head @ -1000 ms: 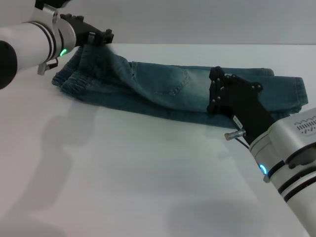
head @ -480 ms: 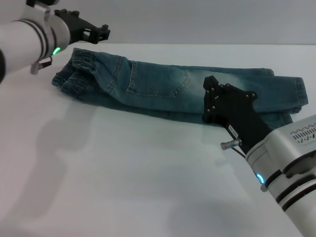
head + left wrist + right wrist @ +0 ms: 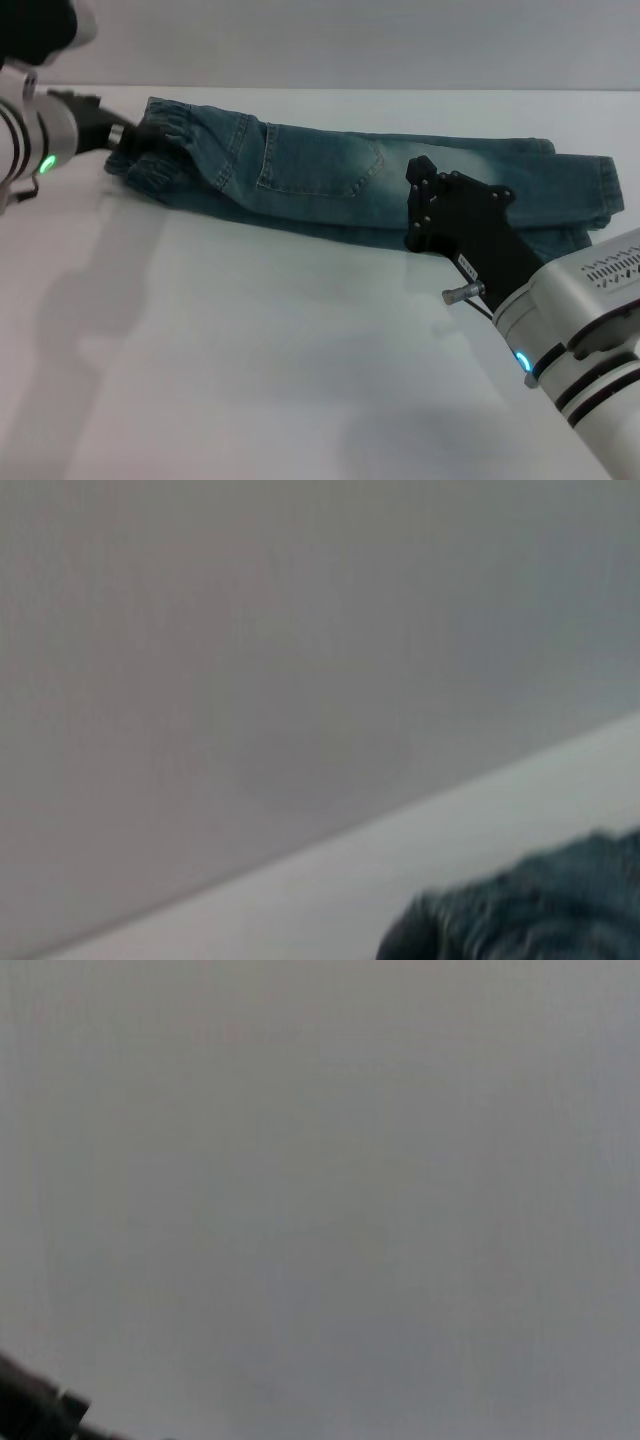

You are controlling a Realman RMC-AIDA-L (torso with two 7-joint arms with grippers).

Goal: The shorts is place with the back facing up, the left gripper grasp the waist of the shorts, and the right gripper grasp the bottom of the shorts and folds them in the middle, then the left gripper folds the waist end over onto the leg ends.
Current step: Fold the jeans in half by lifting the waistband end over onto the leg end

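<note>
Moments earlier, the left gripper (image 3: 128,136) had hung above the upper left of the frame; now it sat low at the waist (image 3: 160,150), touching the ruffled band, though whether its prongs were spread or pinching cloth could not be told. The shorts (image 3: 370,185) lay flat across the upper middle of the white table (image 3: 250,360), already halved lengthwise, one back pocket (image 3: 318,160) showing. That drop suggested the end-over-end fold was about to begin. The right gripper (image 3: 425,215) had barely shifted, poised centre right over the near edge of the denim, its fingers' spread likewise unreadable. No containers stood anywhere in view. The leg ends (image 3: 590,190) rested at upper right.
</note>
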